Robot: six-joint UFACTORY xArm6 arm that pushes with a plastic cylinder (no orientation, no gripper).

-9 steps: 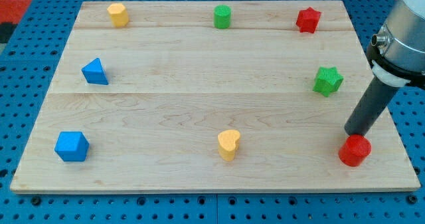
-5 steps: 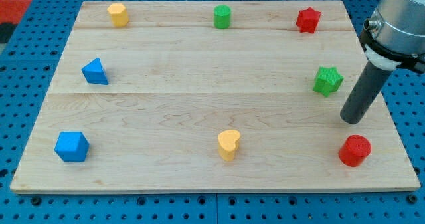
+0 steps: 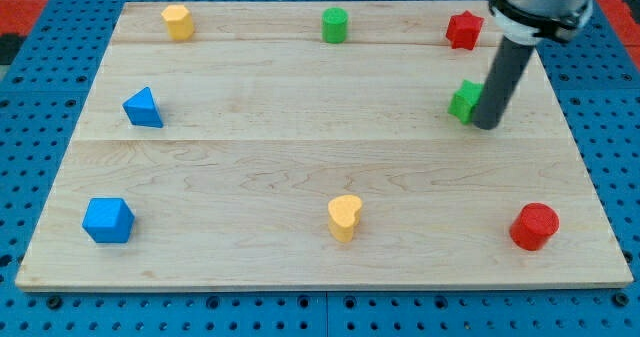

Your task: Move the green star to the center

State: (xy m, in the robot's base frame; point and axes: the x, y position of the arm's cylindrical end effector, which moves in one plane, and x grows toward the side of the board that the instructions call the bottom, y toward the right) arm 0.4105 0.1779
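Touching the green star (image 3: 464, 101) on its right side, our tip (image 3: 486, 125) was a bare rod holding nothing, near the board's (image 3: 300, 167) right edge, with open wood to the left. We read no writing. We counted two each of red, yellow, blue and green blocks.

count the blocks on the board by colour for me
yellow: 2
green: 2
red: 2
blue: 2
total: 8
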